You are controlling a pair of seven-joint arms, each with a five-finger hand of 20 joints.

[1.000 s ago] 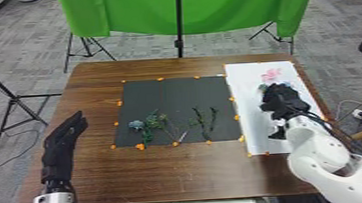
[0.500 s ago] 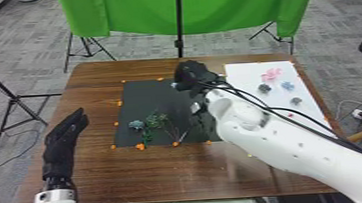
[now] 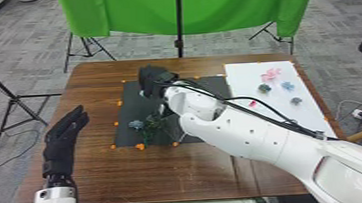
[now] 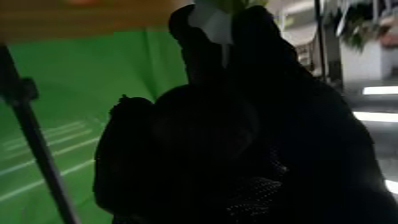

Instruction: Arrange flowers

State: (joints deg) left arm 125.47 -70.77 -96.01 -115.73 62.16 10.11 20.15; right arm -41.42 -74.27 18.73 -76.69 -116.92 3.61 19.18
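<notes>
My right hand (image 3: pixel 155 80) is over the upper left part of the black mat (image 3: pixel 131 104). In the right wrist view, the fingertips of this hand (image 4: pixel 302 120) pinch a pale flower (image 4: pixel 211 22) with a thin stem and a yellow-green part beside it. A blue-grey flower (image 3: pixel 136 125) and green stems (image 3: pixel 148 134) lie low on the mat, partly behind my right arm. On the white sheet (image 3: pixel 247 73) are a pink flower (image 3: pixel 271 74), a dark green-grey one (image 3: pixel 264 88), a light blue one (image 3: pixel 288 86) and a grey-blue one (image 3: pixel 296 101). My left hand (image 3: pixel 63 133) rests open, fingers straight.
My right arm crosses the wooden table (image 3: pixel 119 175) from the lower right, over the white sheet's lower part and the mat's right side. Orange markers edge the mat and sheet. A green cloth (image 3: pixel 128 14) hangs behind the table.
My right hand has moved left from the white sheet to the mat's upper left, uncovering flowers on the sheet. The left hand has stayed put.
</notes>
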